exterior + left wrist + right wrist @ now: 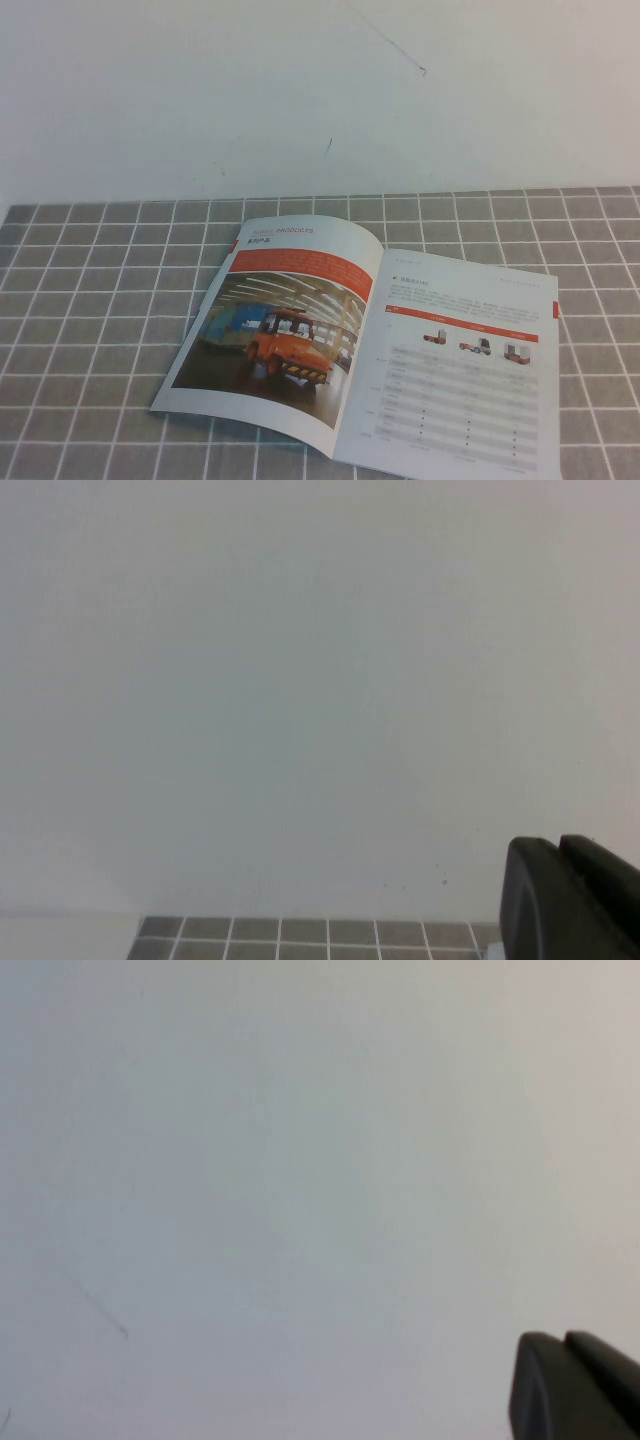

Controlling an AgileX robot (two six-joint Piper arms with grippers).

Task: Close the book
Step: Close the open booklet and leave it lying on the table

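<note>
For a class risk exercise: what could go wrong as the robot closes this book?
The book has a left page bowed up; a push could crease it. The cloth may bunch. The left gripper and right gripper face the wall, outside the high view, so the approach starts blind.

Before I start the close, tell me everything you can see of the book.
The book is a thin, glossy paperback lying open, face up, on the grey checked tablecloth. Its left page shows an orange truck under an orange band; its right page carries a table with small vehicle pictures. Nothing else touches it: the left gripper and right gripper show only in their wrist views, away from it.
</note>
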